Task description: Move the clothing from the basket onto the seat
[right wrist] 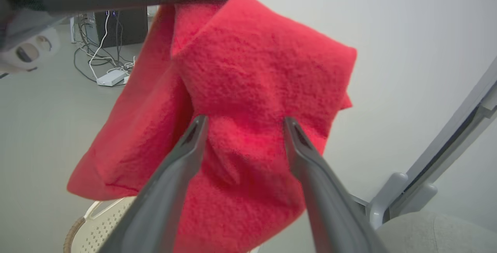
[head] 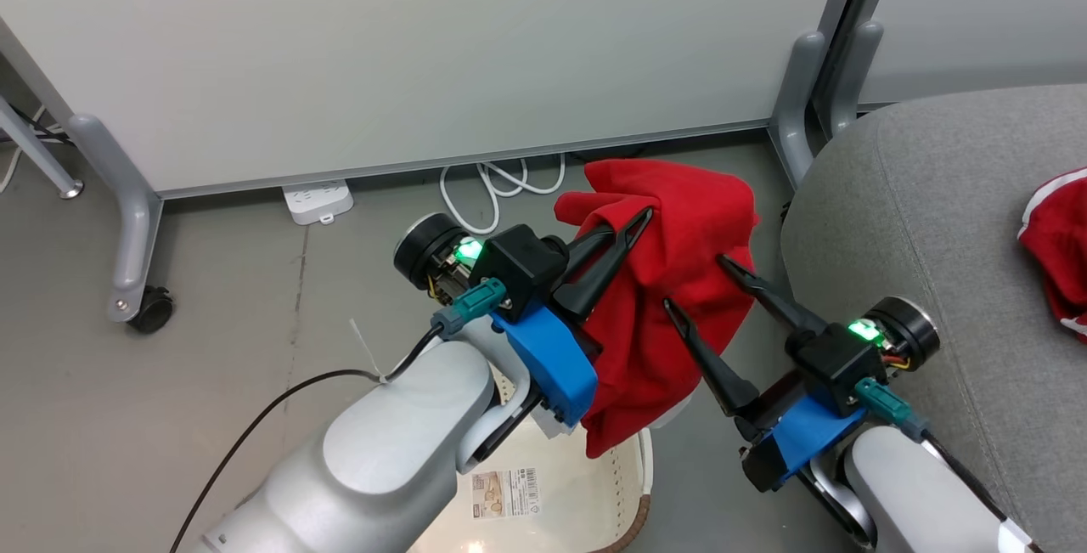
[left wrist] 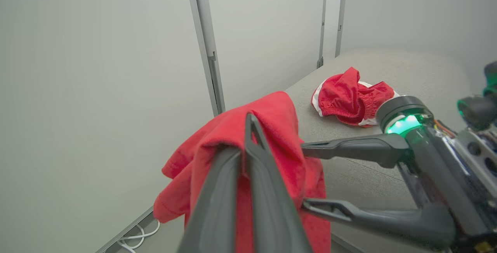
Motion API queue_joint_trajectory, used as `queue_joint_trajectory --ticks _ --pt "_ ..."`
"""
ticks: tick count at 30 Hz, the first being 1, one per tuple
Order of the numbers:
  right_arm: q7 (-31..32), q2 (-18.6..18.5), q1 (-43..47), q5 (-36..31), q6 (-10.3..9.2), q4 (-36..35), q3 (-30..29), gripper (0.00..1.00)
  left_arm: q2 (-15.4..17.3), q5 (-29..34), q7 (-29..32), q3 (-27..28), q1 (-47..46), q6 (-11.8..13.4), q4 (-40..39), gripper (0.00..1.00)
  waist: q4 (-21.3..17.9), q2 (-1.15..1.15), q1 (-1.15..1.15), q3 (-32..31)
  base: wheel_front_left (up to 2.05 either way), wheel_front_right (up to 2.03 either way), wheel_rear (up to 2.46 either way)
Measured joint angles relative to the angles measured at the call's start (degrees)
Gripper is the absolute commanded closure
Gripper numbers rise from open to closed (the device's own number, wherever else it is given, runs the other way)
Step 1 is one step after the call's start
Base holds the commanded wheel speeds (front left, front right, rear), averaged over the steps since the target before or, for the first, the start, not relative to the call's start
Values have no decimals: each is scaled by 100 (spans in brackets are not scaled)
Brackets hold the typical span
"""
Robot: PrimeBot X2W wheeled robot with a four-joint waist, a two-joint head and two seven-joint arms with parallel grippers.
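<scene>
Occlusion governs the head view: the left forearm [head: 399, 442] covers much of the basket [head: 624, 472], which the bottom edge also cuts off, so its interior can be read only in part; the bare stretch of its floor carries a printed label [head: 507, 492]. The left gripper [head: 643, 220] is clenched on an upper fold of a red garment [head: 679, 222], which hangs in the air over the basket's far side, beside the seat [head: 917, 196]; its lower hem appears to hang clear of the basket. The right gripper [head: 695, 283] is released, jaws spread wide, fingertips at the hanging cloth; whether they touch it cannot be told. A second red garment [head: 1057, 239] with white trim lies crumpled on the seat, cut off by the right edge in the head view and whole in the left wrist view. Behind stand pale partition panels [head: 425, 52] on grey castored feet [head: 136, 230]; a power strip [head: 318, 200] and a looped white cable [head: 501, 188] lie on the grey floor [head: 255, 324].
</scene>
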Motion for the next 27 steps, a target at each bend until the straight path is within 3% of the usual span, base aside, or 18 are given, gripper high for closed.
queue_joint_trajectory --ticks 11,25,27 --pt "1 160 -293 -47 0 285 296 0 -86 0 -18 -32 -68 0 11 100 61 0 0 91 0 0 0" --pt "0 886 -526 -566 0 858 -250 0 -188 0 -44 -126 -128 -16 -22 100 123 0 0 138 0 0 0" --pt "0 955 -527 -609 0 969 -316 100 -192 1 -45 -134 -131 -16 -23 100 127 0 0 132 0 0 0"
